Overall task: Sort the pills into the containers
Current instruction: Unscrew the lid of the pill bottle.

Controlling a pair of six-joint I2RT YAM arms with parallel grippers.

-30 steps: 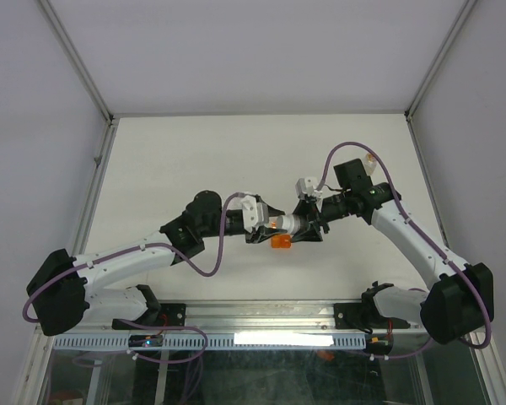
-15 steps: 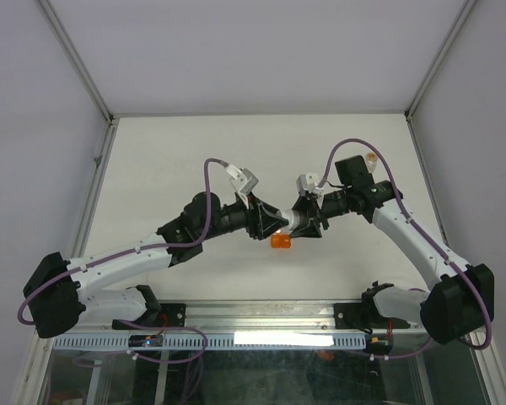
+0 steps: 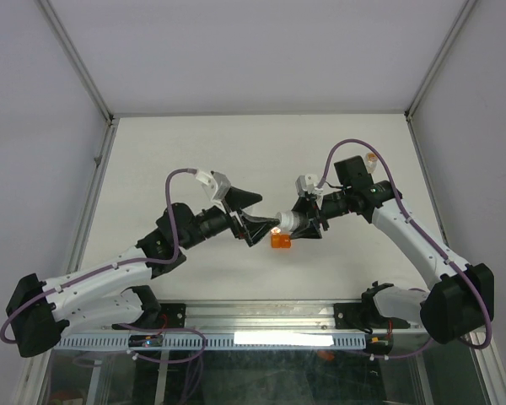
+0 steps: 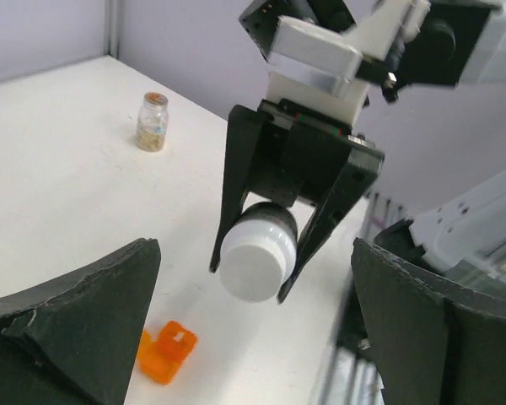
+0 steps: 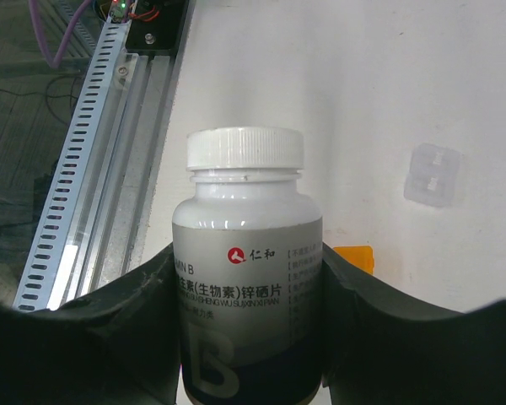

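White bottle (image 5: 246, 278), its cap (image 5: 245, 149) on, stayed clamped in the right gripper (image 5: 246, 316), in the air near the orange cup (image 3: 280, 241) at the table's (image 3: 194, 152) middle. The left gripper (image 3: 256, 218) had just released the cap and drawn back, jaws wide apart. Probably another twist was needed.

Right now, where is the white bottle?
Top view: the white bottle hangs over the middle of the table, clamped in the right pincer, with the orange cup lying close by.

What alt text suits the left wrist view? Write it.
The right gripper holds a white bottle, cap toward the camera, above the table. An orange cup lies below; a clear vial stands far behind. Open left fingers frame it.
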